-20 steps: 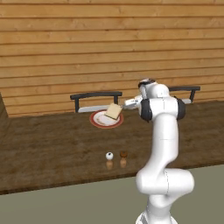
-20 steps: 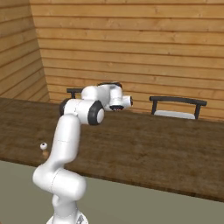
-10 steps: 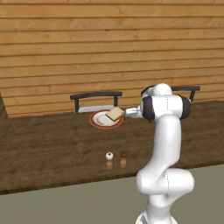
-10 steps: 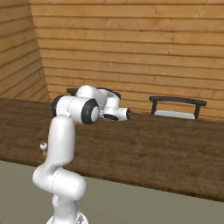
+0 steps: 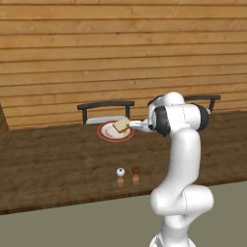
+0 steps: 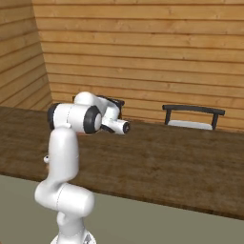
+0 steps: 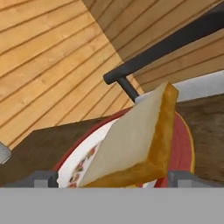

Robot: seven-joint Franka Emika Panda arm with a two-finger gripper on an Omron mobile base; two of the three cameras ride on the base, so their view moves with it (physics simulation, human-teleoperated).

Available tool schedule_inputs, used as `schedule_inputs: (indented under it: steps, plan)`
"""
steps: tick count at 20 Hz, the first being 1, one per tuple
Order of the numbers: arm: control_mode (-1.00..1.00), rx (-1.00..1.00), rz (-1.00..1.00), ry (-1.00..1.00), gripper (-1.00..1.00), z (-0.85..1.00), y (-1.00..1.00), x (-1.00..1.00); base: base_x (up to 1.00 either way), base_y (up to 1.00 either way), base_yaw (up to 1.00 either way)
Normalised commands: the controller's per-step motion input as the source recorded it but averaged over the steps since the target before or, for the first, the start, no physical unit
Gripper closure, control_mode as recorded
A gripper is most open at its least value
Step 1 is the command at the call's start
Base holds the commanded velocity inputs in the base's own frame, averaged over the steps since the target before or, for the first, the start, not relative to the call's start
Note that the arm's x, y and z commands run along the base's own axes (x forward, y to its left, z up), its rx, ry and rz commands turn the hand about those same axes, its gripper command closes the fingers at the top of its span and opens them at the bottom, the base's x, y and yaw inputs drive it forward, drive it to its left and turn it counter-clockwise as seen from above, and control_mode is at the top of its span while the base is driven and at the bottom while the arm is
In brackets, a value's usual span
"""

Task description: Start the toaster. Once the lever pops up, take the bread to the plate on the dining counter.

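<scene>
One bread (image 7: 139,144) slice sat between my wide-open gripper (image 7: 111,178) fingers, unclamped, over the plate (image 5: 107,133) on the counter (image 5: 58,159).

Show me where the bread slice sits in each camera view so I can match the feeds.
Left base view: the bread is left of centre, over the plate, by the arm's wrist.
Right base view: I cannot find the bread; the arm stands where it would be.
Hand view: the bread is centre-low, tilted over the plate.
Shared landmark: the dark chair back behind the dining counter.
</scene>
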Motion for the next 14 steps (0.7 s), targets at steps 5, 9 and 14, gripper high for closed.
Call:
schedule_inputs:
  steps: [5, 9, 14]
  plan:
    - [-1.00, 0.00, -0.12, 0.05, -1.00, 0.00, 0.68, 0.00, 0.00, 0.00, 0.00]
    - [-1.00, -0.06, -0.13, 0.30, -1.00, 0.17, 0.72, 0.00, 0.00, 0.00, 0.00]
    - [-1.00, -0.17, -0.17, 0.53, -1.00, 0.50, 0.28, 0.00, 0.00, 0.00, 0.00]
